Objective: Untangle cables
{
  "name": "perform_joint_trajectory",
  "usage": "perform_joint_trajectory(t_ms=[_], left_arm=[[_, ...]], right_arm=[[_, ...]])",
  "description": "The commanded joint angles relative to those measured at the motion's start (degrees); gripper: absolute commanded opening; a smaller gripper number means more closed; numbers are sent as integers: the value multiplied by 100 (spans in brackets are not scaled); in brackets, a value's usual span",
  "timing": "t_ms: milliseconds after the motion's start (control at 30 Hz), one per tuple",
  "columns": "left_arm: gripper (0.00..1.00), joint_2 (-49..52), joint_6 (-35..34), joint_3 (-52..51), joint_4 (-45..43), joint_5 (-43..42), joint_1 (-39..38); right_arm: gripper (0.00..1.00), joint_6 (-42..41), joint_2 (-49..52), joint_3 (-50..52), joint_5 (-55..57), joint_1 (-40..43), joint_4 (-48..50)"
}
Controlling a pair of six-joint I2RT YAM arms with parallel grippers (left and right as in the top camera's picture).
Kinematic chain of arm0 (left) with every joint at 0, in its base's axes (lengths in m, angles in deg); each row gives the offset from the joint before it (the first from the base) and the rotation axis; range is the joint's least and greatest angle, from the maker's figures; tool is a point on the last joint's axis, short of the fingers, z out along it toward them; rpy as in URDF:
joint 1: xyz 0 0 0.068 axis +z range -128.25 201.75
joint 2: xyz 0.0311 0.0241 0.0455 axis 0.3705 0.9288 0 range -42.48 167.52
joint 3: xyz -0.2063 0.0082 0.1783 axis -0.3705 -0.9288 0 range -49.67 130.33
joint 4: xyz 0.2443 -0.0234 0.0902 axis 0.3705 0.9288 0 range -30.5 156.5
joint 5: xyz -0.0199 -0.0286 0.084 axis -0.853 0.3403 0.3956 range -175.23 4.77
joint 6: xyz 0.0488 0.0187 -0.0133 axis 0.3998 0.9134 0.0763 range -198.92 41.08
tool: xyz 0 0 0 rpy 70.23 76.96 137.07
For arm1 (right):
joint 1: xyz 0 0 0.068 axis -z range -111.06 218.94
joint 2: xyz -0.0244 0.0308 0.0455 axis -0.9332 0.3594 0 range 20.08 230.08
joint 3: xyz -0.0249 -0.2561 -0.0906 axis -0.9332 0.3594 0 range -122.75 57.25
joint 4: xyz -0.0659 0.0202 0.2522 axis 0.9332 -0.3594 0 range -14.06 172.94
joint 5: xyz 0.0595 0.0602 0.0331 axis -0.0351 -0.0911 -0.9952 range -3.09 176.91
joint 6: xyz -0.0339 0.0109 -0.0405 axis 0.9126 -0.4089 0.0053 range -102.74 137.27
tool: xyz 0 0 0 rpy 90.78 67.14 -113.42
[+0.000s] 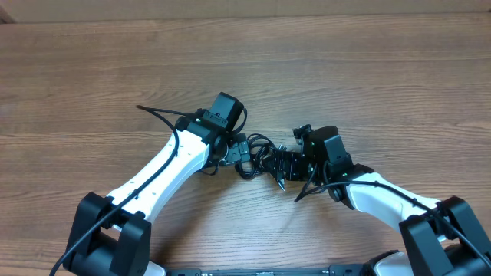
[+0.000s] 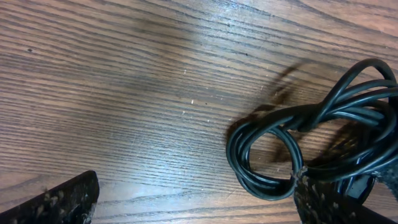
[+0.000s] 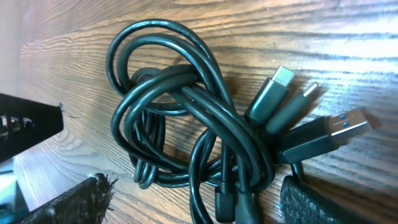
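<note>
Starting from the near edge of the desk (image 1: pixel 345 61): both arms reach in from there and meet a bit short of the middle, and the cables (image 1: pixel 257 156) sit bunched right between them.

The right gripper (image 3: pixel 199 202) is spread wide, one finger either side of the bundle, and I don't see it pinching anything. The left gripper (image 2: pixel 196 200) is fully released too, over bare wood, with one outer loop (image 2: pixel 261 155) lying just beside its right-hand finger.

How it'll handle, I reckon: super light, floppy cords with a smooth, slightly shiny jacket, so a strand could slide through the pads. Yank on the middle and the knot probably just cinches tighter.

The plugs (image 3: pixel 283 78) fan out to the right of the tangle in the right wrist view. They're the only stiff bits, so I'd grab the dark housing just behind a metal tip, or that free outer loop, and leave the crossed-over core alone.

Past that it's just wood out to the far edge.
</note>
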Motion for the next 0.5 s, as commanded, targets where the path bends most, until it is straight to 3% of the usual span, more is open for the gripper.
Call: perform_joint_trajectory(t_ms=[0, 467], left_arm=[[100, 57, 125, 20, -11, 94, 24], [100, 57, -343, 20, -96, 96, 24]], right_arm=[[85, 372, -332, -122, 68, 28, 2], [80, 535, -221, -120, 79, -247, -59]])
